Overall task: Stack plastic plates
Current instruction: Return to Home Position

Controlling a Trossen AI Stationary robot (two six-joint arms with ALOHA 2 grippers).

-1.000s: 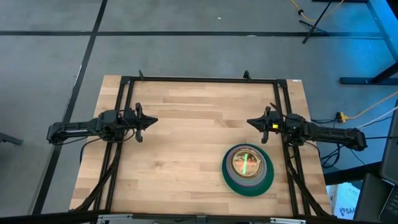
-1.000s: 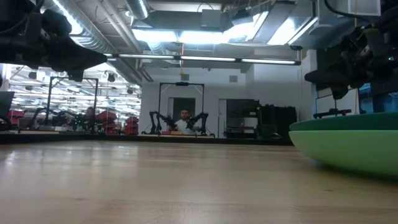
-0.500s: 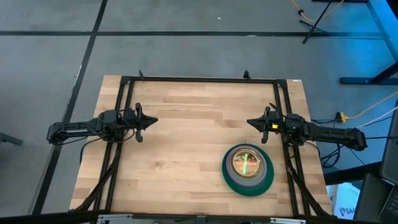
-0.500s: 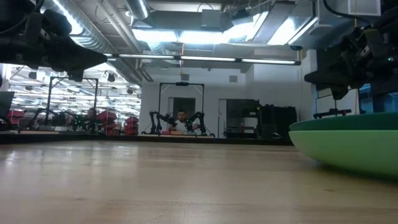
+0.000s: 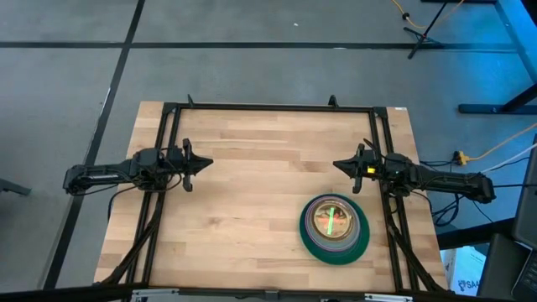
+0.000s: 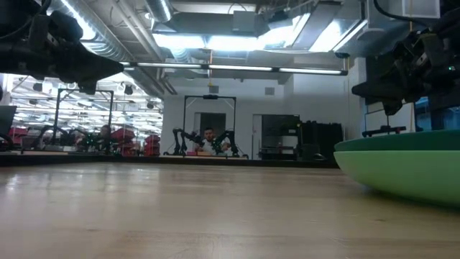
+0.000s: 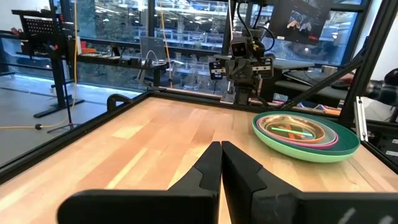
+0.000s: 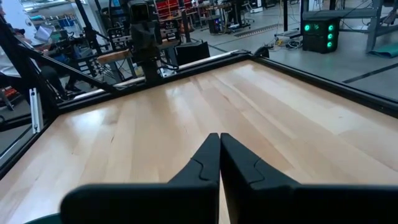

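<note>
The plastic plates [image 5: 335,229] sit nested in one stack on the table's near right part, a dark green rim outermost, light green under it, smaller translucent ones inside. The stack also shows in the left wrist view [image 7: 306,134] and, as a green edge [image 6: 402,169], in the low view. My left gripper [image 5: 206,163] hovers shut over the table's left side. My right gripper [image 5: 337,165] hovers shut over the right side, just beyond the stack's far edge. Neither touches anything.
A black frame [image 5: 268,107] runs along the table's far and side edges. Bare wood [image 5: 252,193] lies between the two grippers and left of the stack. In the low view, people [image 6: 208,139] sit at other stations far behind the table.
</note>
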